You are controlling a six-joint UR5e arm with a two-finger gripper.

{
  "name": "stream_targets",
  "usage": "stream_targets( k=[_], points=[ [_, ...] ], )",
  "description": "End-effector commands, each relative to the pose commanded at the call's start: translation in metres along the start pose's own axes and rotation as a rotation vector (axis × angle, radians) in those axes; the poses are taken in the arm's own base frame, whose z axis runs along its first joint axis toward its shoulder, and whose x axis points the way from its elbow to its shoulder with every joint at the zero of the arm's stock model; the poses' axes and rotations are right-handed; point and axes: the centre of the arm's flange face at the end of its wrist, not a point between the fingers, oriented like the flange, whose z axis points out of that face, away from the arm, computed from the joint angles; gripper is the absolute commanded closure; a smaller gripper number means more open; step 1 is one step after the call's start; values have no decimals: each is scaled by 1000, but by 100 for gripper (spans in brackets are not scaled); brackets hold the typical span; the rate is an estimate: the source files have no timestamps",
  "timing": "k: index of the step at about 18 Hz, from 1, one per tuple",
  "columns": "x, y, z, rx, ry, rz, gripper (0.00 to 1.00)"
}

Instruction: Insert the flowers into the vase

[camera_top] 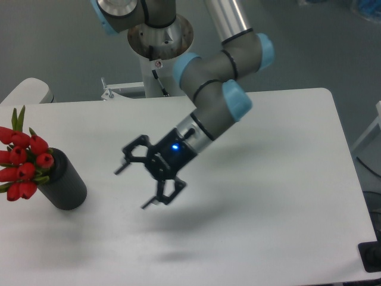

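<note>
The black vase point(64, 183) stands upright on the white table at the left, its mouth pointing up. The flowers point(22, 162) sit in that mouth, red buds and green leaves sticking out toward the left edge; their stems are hidden inside. My gripper point(132, 187) hangs open above the table, to the right of the vase and clear of it, with nothing between its fingers.
The white table point(268, 179) spreads to the right, its right edge near the frame's side. The arm's base point(156, 36) stands behind the table's back edge. A pale rounded object point(27, 90) lies at the far left, and a dark object point(372, 257) at the bottom right corner.
</note>
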Motion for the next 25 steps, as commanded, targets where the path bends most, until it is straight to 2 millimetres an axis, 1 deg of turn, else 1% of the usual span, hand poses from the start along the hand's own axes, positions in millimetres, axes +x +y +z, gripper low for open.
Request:
stream_targets(
  k=[4,7,9,12,15,19,22,25],
  points=[
    [-31,9,-7,-192,-113,22,0],
    [-49,16,-17,-376,-198,34,0],
    [-58,20,-17,-451,-207,32,0],
    [-67,19,-17,-518,-191,74,0],
    [-78,27,-10,-653,-151,123,0],
    [-82,28,14,-775,-120,176,0],
    [-84,32,24,-799,-112,182,0],
    [-87,34,27,-799,-111,181,0]
  ],
)
